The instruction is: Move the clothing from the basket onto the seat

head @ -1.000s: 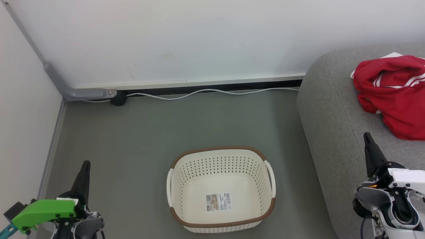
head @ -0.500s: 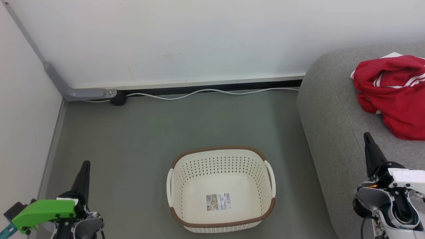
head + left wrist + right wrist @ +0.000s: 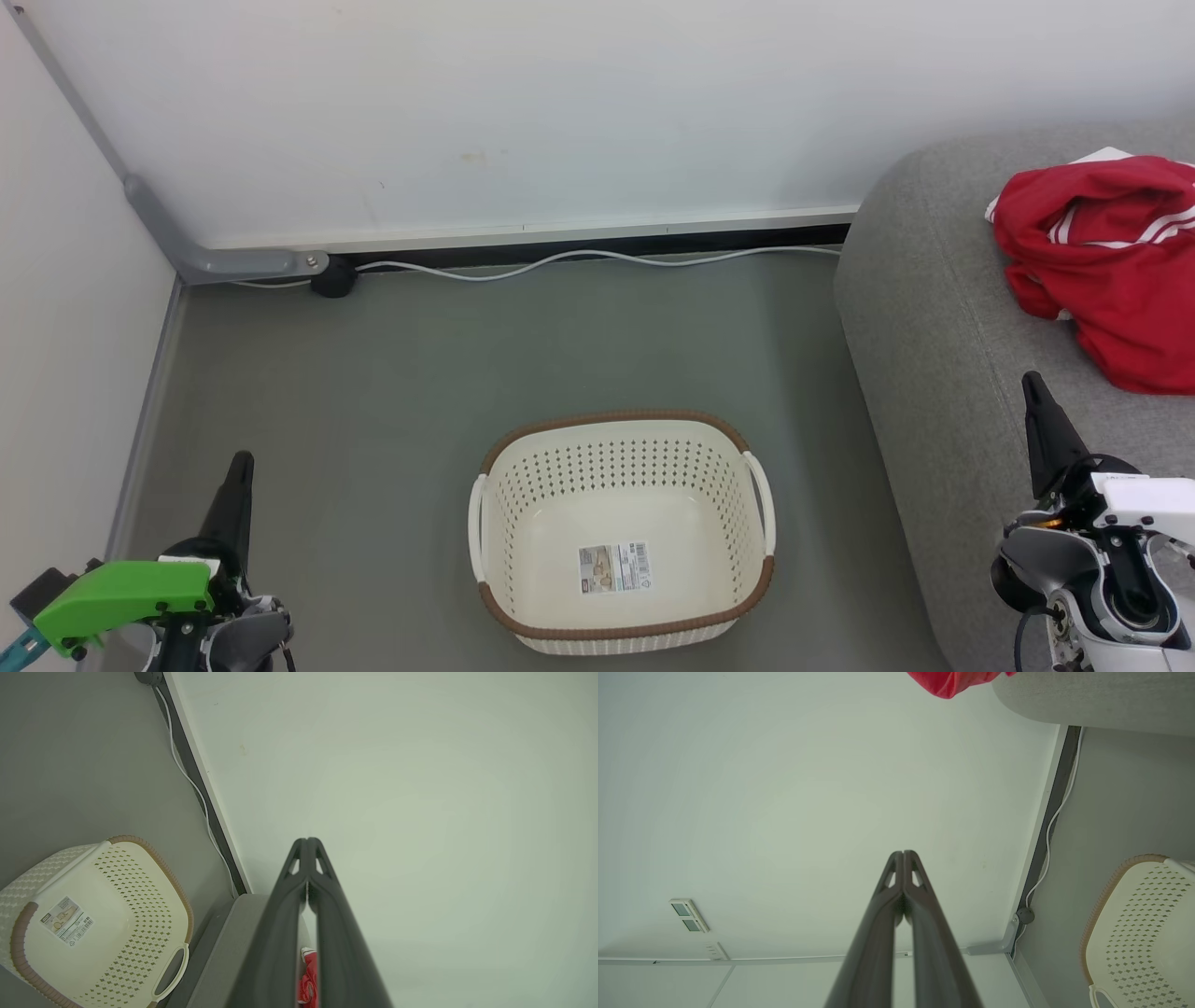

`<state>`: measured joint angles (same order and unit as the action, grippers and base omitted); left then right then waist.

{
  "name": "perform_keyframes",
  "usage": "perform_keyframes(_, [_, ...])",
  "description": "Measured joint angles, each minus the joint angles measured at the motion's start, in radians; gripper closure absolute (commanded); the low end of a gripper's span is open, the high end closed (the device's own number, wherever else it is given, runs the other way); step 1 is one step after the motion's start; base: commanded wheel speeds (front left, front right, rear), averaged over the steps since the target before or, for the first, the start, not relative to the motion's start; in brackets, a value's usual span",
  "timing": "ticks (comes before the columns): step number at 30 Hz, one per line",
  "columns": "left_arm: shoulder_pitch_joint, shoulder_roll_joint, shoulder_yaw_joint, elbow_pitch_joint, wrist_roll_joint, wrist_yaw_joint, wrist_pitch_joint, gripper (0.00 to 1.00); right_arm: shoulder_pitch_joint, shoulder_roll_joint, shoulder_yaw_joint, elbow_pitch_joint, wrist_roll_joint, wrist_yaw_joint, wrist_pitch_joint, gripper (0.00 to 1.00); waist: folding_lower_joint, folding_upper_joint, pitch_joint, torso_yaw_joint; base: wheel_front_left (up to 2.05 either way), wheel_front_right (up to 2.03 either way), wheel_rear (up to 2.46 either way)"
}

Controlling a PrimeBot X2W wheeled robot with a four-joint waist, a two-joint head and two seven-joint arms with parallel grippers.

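Nearest, the left hand (image 3: pixel 242 459) was clenched tight and empty, high above the floor (image 3: pixel 373 373) near its left edge. The right hand (image 3: pixel 1030 381) was clenched and empty too, showing against the near part of the seat (image 3: pixel 934 327). Between them the basket (image 3: pixel 621 418) stood upright on the floor, beside the seat's rounded end but apart from it, its bottom bare but for a paper label (image 3: pixel 613 567). Farther back, the clothing (image 3: pixel 1111 271) lay in a crumpled red heap on top of the seat. Beyond, a white cable (image 3: pixel 560 257) ran along the floor's far edge, under the wall (image 3: pixel 560 112).
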<state>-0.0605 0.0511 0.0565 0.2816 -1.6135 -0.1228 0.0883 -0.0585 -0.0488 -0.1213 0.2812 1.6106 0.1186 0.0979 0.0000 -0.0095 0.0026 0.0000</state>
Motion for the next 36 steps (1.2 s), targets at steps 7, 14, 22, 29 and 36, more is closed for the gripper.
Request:
perform_keyframes(7, [0.0, 0.0, 0.0, 0.0, 0.0, 0.0, 0.0, 1.0, 0.0, 0.0, 0.0, 0.0, 0.0, 0.0, 0.0, 1.0, 0.0, 0.0, 0.0, 0.0, 0.0, 0.0, 0.0])
perform_keyframes(14, [0.0, 0.0, 0.001, 0.0, 0.0, 0.0, 0.0, 1.0, 0.0, 0.0, -0.001, 0.0, 0.0, 0.0, 0.0, 1.0, 0.0, 0.0, 0.0, 0.0, 0.0, 0.0, 0.0])
perform_keyframes(22, [0.0, 0.0, 0.001, 0.0, 0.0, 0.0, 0.0, 1.0, 0.0, 0.0, -0.001, -0.001, 0.0, 0.0, 0.0, 1.0, 0.0, 0.0, 0.0, 0.0, 0.0, 0.0, 0.0])
perform_keyframes(29, [0.0, 0.0, 0.002, 0.0, 0.0, 0.0, 0.0, 1.0, 0.0, 0.0, -0.001, -0.001, 0.0, 0.0, 0.0, 1.0, 0.0, 0.0, 0.0, 0.0, 0.0, 0.0, 0.0])
perform_keyframes(36, [0.0, 0.0, 0.002, 0.0, 0.0, 0.0, 0.0, 1.0, 0.0, 0.0, -0.001, -0.001, 0.0, 0.0, 0.0, 1.0, 0.0, 0.0, 0.0, 0.0, 0.0, 0.0, 0.0])
